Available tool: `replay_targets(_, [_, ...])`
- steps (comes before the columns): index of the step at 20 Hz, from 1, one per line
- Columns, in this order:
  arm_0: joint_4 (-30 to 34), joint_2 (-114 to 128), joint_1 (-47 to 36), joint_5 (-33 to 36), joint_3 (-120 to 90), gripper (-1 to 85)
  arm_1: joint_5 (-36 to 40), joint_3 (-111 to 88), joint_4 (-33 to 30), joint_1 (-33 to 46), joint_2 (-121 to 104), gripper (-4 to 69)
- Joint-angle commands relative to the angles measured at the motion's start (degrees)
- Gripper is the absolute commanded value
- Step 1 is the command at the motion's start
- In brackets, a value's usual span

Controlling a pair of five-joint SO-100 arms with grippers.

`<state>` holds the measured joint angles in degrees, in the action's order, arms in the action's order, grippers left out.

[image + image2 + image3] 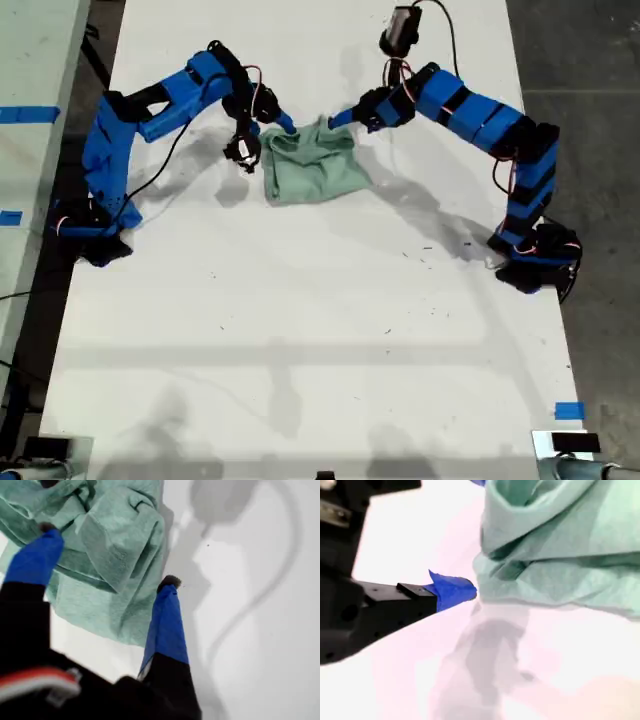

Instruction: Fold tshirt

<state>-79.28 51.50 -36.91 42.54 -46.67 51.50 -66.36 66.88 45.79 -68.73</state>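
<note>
The pale mint-green tshirt (315, 168) lies bunched on the white table (300, 300), its far edge rumpled into folds. My first gripper (340, 118), on the arm at the exterior view's right, is open at the shirt's far corner. One blue fingertip (47, 532) rests on the tshirt (115, 540) and the other fingertip (169, 582) sits at its edge. My second gripper (280, 125), on the arm at the exterior view's left, is open at the opposite far corner. Its lower finger (452, 590) lies low beside the tshirt (560, 555), gripping nothing.
Both arm bases stand at the table's side edges, one (90, 225) at the exterior view's left and one (535, 260) at its right. Blue tape marks (568, 410) sit near the front corner on the exterior view's right. Cables trail from each arm.
</note>
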Motion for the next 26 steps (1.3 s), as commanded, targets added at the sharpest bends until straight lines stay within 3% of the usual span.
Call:
replay_targets(1, [-5.71,9.05,-1.32,-0.97,1.05,31.7,1.32,3.16,5.19,2.20,-5.89,36.2])
replay_targets(6, [-15.12,26.46,5.01,-1.41,-4.57,28.7,-1.76,-9.32,12.13,2.81,-29.00,28.4])
replay_targets(8, [-14.68,34.98,10.81,-2.64,-14.68,20.9,-6.50,-22.76,11.34,1.85,-42.36,19.0])
replay_targets(10, [-7.03,46.76,16.70,-5.71,-31.29,9.9,-12.57,-37.18,10.02,-0.62,-56.34,7.1])
replay_targets(12, [1.49,59.59,21.18,-10.63,-49.31,0.1,-18.37,-49.48,8.61,-6.33,-68.29,2.3])
replay_targets(15, [9.32,78.49,24.79,-23.38,-75.41,0.1,-28.39,-65.65,6.06,-15.21,-82.00,0.6])
replay_targets(18, [15.12,97.91,27.69,-31.20,-98.44,0.1,-38.14,-81.56,5.36,-20.74,-98.00,0.3])
replay_targets(22, [10.63,123.40,29.18,-35.60,-116.46,0.1,-53.61,-100.55,5.27,-29.36,-118.74,-0.1])
replay_targets(24, [7.82,139.48,28.13,-36.47,-126.56,0.1,-56.51,-105.29,4.92,-31.64,-123.13,-1.6])
replay_targets(26, [4.66,135.53,28.83,-37.53,-126.39,0.1,-57.04,-105.82,3.43,-31.73,-124.01,-0.2])
